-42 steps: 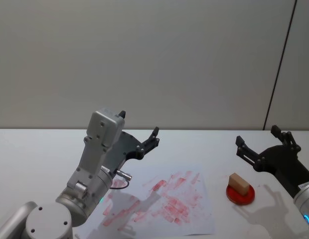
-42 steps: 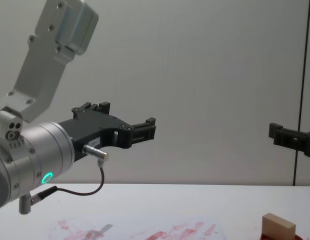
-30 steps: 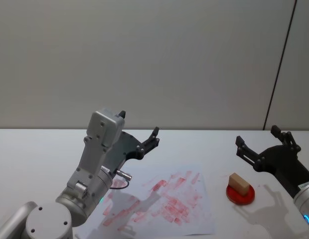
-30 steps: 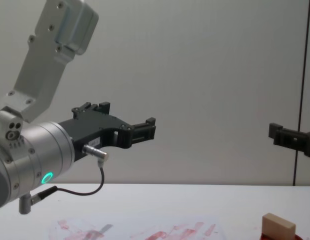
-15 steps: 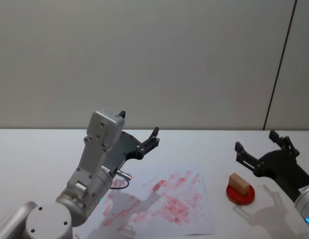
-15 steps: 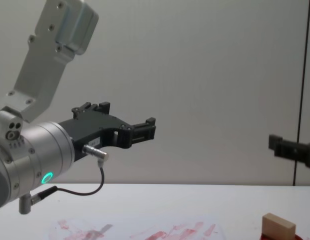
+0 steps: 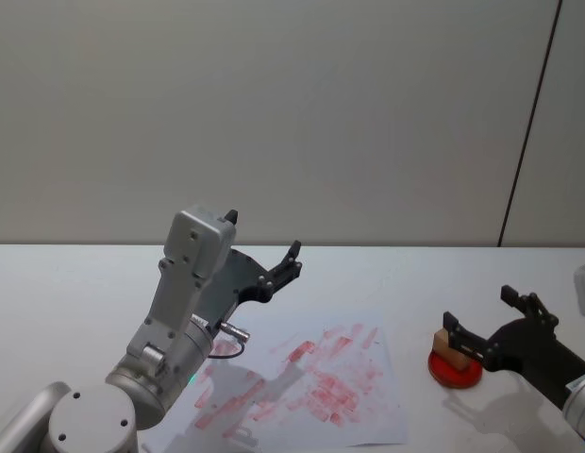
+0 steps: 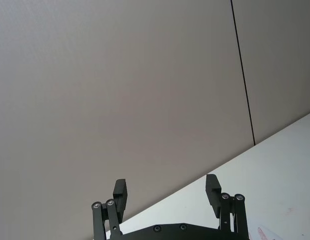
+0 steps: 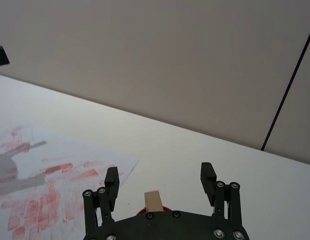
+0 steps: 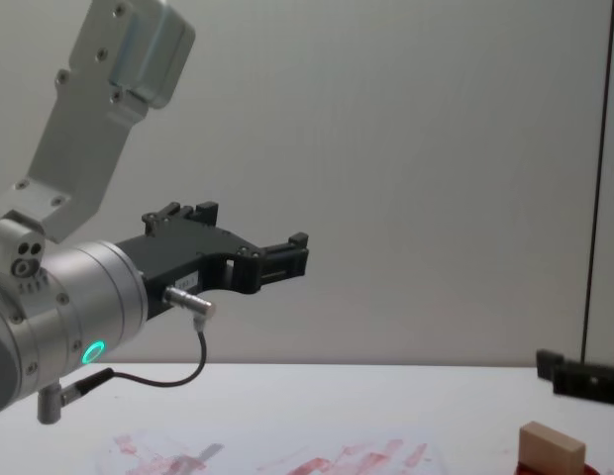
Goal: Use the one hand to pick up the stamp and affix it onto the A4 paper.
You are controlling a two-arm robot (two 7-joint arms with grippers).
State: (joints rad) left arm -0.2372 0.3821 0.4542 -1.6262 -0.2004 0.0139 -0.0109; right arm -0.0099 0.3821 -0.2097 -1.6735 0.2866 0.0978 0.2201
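The stamp (image 7: 449, 347) (image 10: 552, 446) (image 9: 153, 201), a pale wooden block, stands on a flat red pad (image 7: 458, 370) to the right of the A4 paper (image 7: 311, 377) (image 9: 45, 165), which is smeared with red ink. My right gripper (image 7: 479, 311) (image 9: 160, 175) (image 10: 584, 376) is open and hangs low just over the stamp, its fingers apart on either side and not touching it. One finger hides part of the block in the head view. My left gripper (image 7: 264, 236) (image 8: 166, 184) (image 10: 253, 228) is open and held high above the paper's left part, with nothing in it.
The white table (image 7: 66, 283) runs back to a plain grey wall. A dark vertical seam (image 7: 528, 123) marks the wall at the right. The left arm's grey link (image 7: 184, 293) rises over the paper's near left corner.
My right gripper has come down, from well above the table to just over the stamp. The left arm, the stamp and the paper have not moved.
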